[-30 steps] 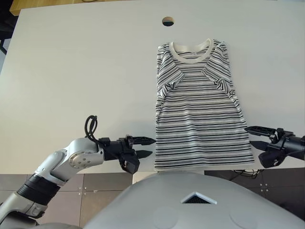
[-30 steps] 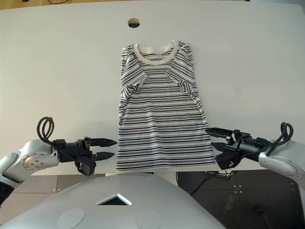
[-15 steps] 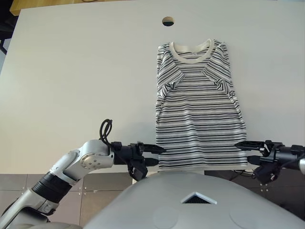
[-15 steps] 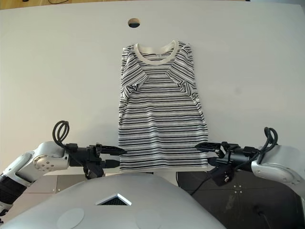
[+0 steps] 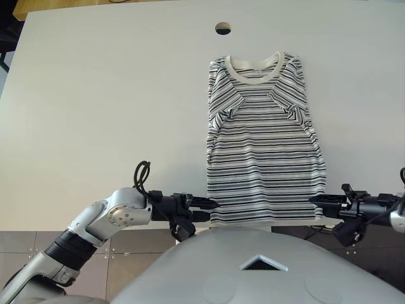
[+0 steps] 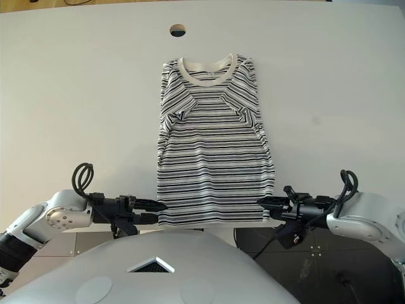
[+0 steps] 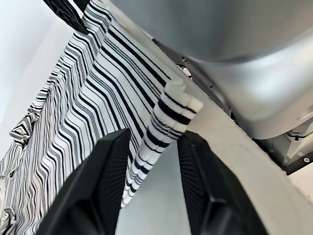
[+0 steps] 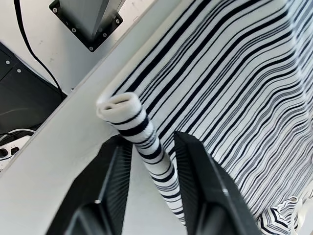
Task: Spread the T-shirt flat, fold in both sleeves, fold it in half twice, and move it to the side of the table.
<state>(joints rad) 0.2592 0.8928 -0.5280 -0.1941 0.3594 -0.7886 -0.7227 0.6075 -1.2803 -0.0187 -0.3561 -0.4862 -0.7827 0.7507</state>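
Observation:
The black-and-white striped T-shirt lies flat on the white table, collar at the far end and both sleeves folded in over the chest. My left gripper sits at the near left hem corner, and its wrist view shows that corner bunched into a small roll, pinched between the two black fingers. At the near right hem corner, my right gripper is shut on the other rolled corner. Both corners lie right at the table's near edge.
A round cable hole lies in the table beyond the collar. Bare table stretches wide to the shirt's left and in a narrower strip to its right. Under the near edge are a table leg bracket and cables.
Both grippers have moved inward along the near edge from beside the shirt to its hem corners. Their fingers have narrowed onto the fabric, bunching each corner.

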